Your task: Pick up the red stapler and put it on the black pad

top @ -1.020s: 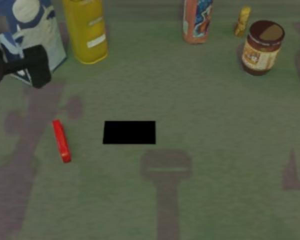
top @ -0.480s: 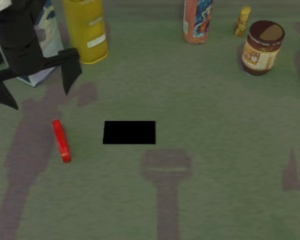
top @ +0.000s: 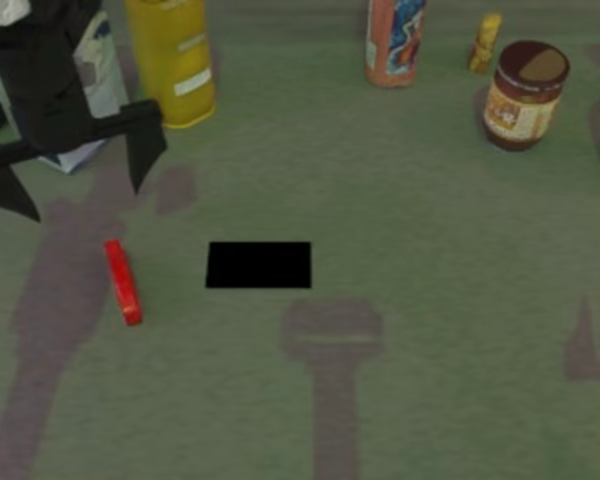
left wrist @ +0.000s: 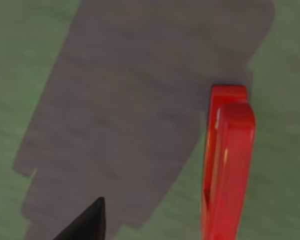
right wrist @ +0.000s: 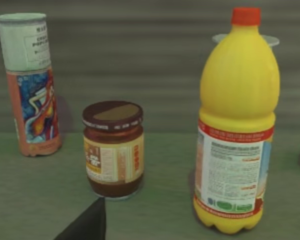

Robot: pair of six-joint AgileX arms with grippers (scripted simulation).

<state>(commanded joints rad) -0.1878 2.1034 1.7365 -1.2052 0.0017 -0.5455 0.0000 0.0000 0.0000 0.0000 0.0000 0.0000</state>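
Top view gives you the left gripper at the far left of the table, its two black pointed fingers spread wide apart and holding nothing, hanging above the green table in front of a blue and white carton and beside a tall yellow canister. You find the slim bright red stapler lying flat on the table, nearer you than those fingers and not touched by them, its long side running roughly front to back. The flat matte black rectangular pad sits just to the right of the stapler, apart from it, with bare table between them. In the left wrist view you see the stapler close below, beside the gripper's grey shadow, with one dark fingertip at the frame's edge. The right wrist view shows you a brown-lidded jar, a yellow bottle with a red cap and a tall printed can at the back of the table; you cannot tell how the right gripper's fingers stand.
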